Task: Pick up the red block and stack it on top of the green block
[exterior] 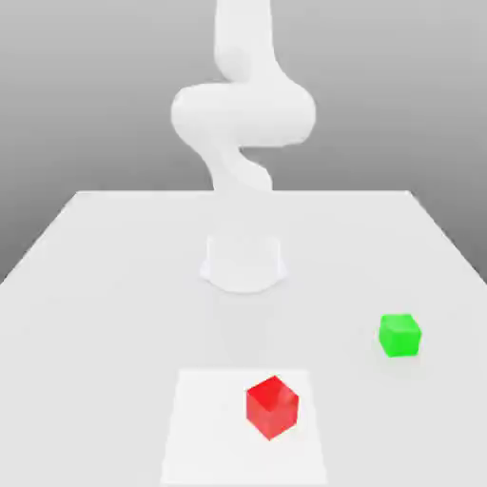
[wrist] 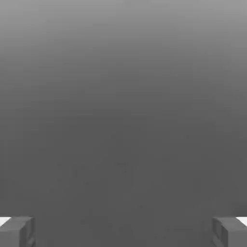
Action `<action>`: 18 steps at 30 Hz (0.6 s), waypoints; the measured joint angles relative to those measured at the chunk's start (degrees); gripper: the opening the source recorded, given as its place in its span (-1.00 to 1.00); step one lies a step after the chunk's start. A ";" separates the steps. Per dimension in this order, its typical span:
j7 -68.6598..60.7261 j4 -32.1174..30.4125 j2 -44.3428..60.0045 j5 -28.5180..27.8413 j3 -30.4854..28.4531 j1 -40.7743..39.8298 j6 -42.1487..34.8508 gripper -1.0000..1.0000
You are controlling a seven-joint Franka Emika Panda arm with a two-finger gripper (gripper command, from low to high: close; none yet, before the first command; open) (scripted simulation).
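Red block (exterior: pixel 272 406) nearest the camera in the exterior view, sitting on a paler square patch (exterior: pixel 204 428) of the worktop (exterior: pixel 105 276), one corner turned toward the lens. Green block (exterior: pixel 399 335) further back and toward the exterior view's right, well apart from the red one, flat on the worktop. White arm (exterior: pixel 243 114) rises from its round base (exterior: pixel 243 262) behind both. Hand view: gripper (wrist: pixel 123 231) jaws released, spread wide, two grey fingertips (wrist: pixel 17 231) at opposite edges, bare grey surface between them. Neither block sits between the jaws; they grasp and touch nothing.
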 joint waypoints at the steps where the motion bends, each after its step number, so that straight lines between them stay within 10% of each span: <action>1: -1.42 -1.12 2.31 -0.10 -0.29 0.57 1.26 0.00; 18: -25.05 -18.43 37.84 0.65 -2.90 7.25 20.75 0.00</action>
